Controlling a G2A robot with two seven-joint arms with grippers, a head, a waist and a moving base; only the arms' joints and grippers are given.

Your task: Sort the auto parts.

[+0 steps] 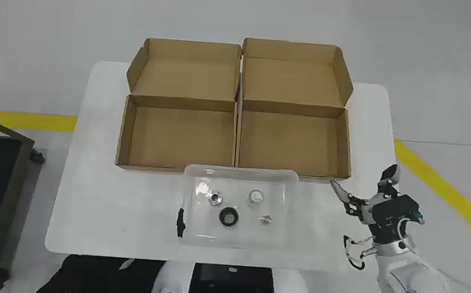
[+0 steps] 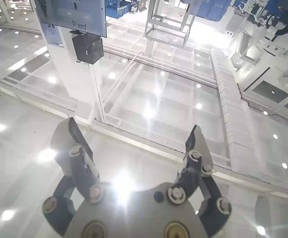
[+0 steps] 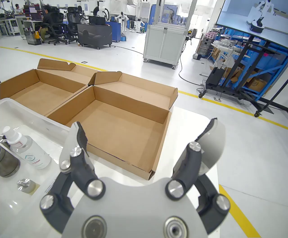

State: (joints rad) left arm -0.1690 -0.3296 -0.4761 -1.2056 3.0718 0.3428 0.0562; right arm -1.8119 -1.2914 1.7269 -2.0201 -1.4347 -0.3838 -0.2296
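Plainly nothing looks sorted yet: the black ring [image 1: 229, 217], metal cylinder [image 1: 203, 193], small bottle [image 1: 256, 196] and small metal fitting [image 1: 266, 220] all sit in the clear tray [image 1: 290, 208] at the table's [image 1: 91, 210] 6 o'clock. The left box [image 1: 177, 136] and right box [image 1: 289, 142] stand open at 12 o'clock. The right gripper [image 1: 364, 182] hovers wide and holding nothing near 4 o'clock, at the table edge. The left gripper [image 2: 133, 125], equally wide and unladen, faces the ceiling. Reaching in sideways, a finger could catch the tray's wall and shove the tray, or topple the upright bottle just beside the cylinder. The tiny fitting may slip.
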